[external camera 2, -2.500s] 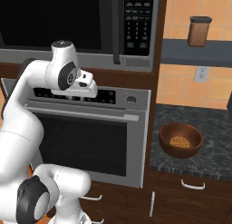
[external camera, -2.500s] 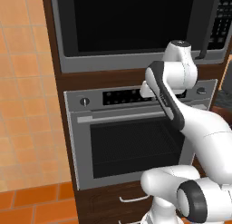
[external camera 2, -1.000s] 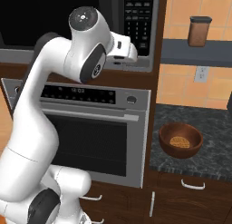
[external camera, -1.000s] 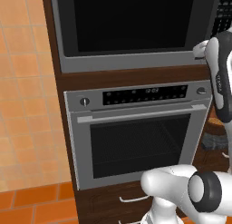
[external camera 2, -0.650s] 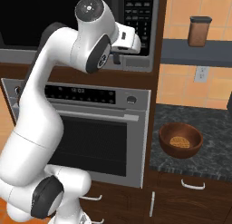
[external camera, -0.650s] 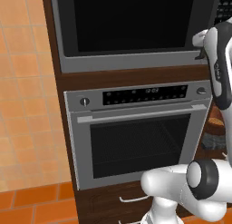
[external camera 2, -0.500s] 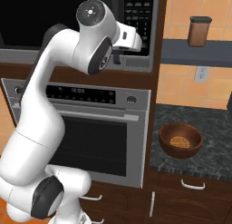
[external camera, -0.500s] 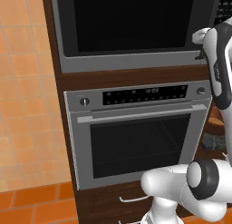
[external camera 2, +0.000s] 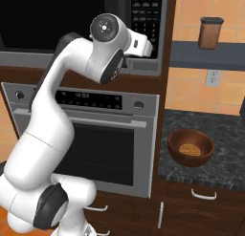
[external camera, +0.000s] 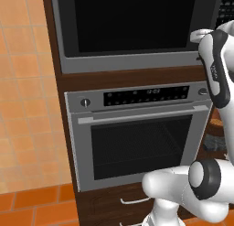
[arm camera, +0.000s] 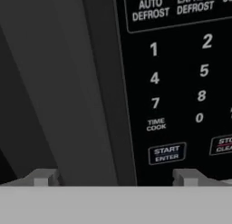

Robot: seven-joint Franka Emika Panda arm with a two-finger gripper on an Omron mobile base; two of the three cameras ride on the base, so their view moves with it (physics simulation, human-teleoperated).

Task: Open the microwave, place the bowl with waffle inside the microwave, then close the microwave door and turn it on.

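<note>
Raised since 2.5 s ago: arm, from oven [external camera: 137,138] to microwave [external camera 2: 72,20] keypad. Gripper [arm camera: 115,177] spread before door handle [arm camera: 97,82], fingertips cropped. Bowl with waffle [external camera 2: 190,146] on counter [external camera 2: 225,139].

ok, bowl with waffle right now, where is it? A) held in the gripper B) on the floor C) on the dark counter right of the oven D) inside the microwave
C: in the right base view the bowl with waffle sits on the dark speckled counter to the right of the steel oven, while the microwave door is shut and the gripper is up at the keypad.
</note>
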